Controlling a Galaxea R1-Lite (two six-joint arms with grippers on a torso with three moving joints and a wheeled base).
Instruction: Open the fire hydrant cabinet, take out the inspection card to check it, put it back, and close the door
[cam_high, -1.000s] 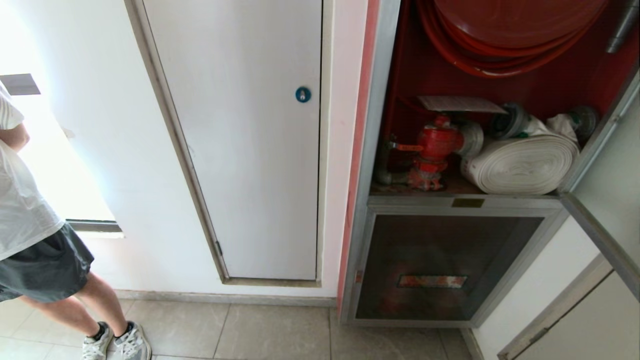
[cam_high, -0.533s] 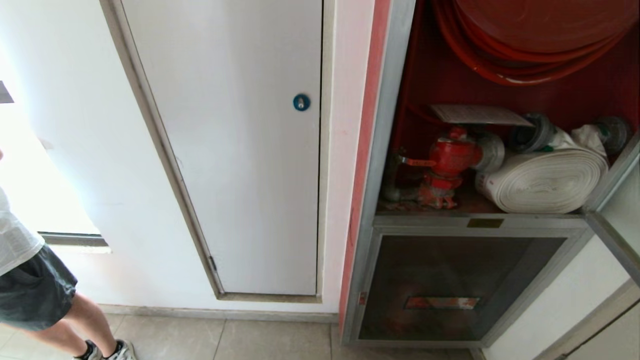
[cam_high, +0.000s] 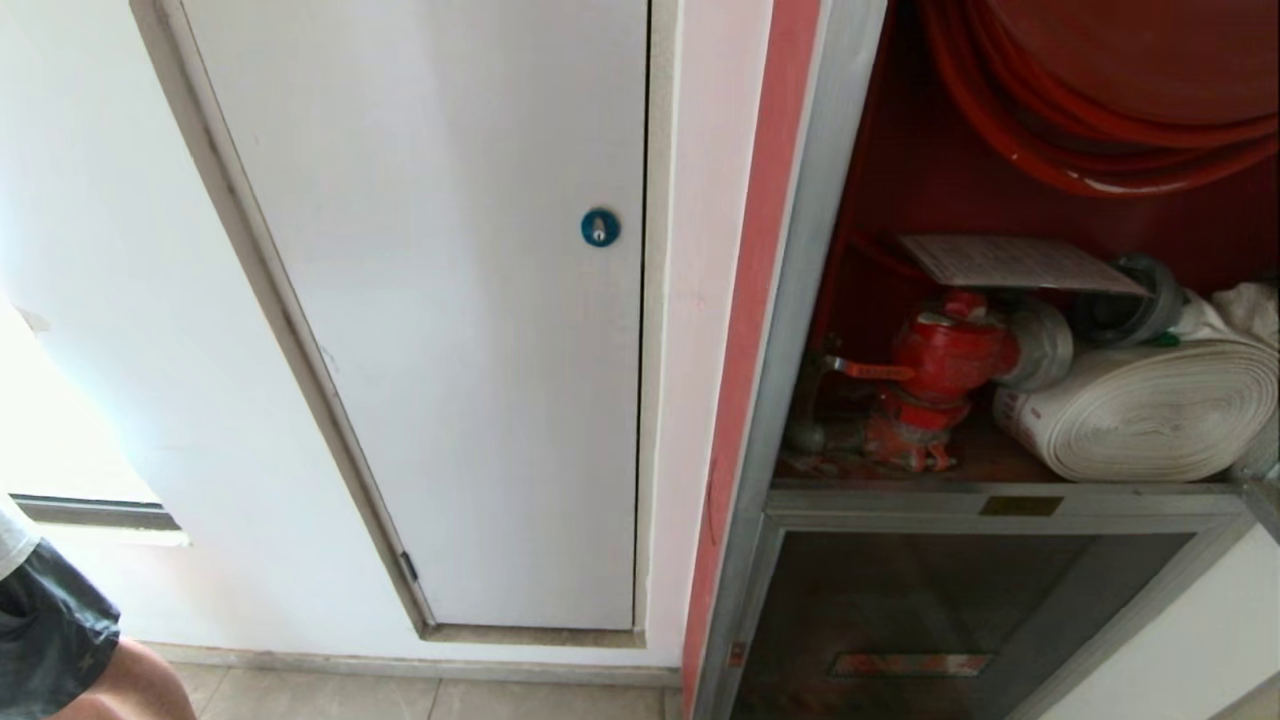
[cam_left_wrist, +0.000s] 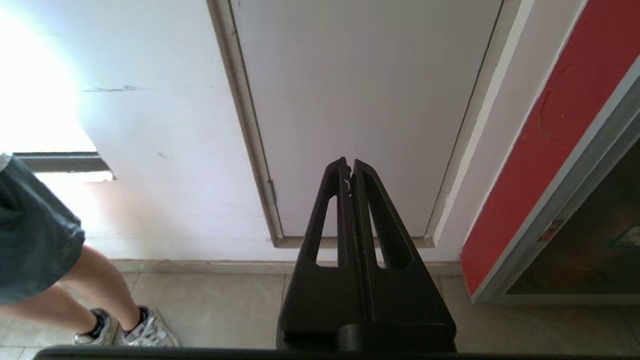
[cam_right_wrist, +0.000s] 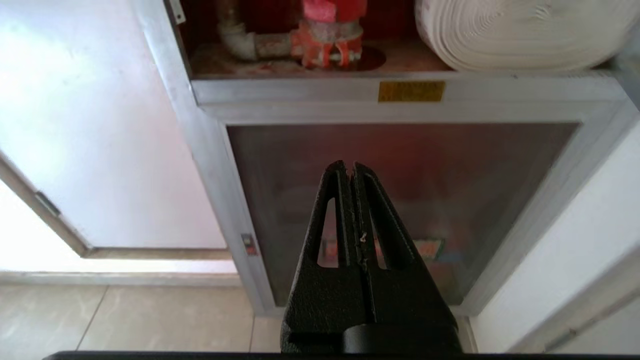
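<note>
The fire hydrant cabinet (cam_high: 790, 300) stands open on the right of the head view, and the inspection card (cam_high: 1015, 262) lies flat inside it, resting on top of the red valve (cam_high: 950, 350), just beside the white rolled hose (cam_high: 1150, 405) and below the red hose reel (cam_high: 1100, 90). The card looks thin, light and a little bendy, so it should lift with little force; the overhanging near edge seems the best place to pinch it, since its middle sits on the valve. The left gripper (cam_left_wrist: 349, 167) hangs low before the white panel (cam_high: 450, 300), jaws pressed together and empty. The right gripper (cam_right_wrist: 349, 170), jaws likewise closed on nothing, hangs before the lower glass panel (cam_right_wrist: 400, 200). A person (cam_left_wrist: 40, 250) stands at the left.
</note>
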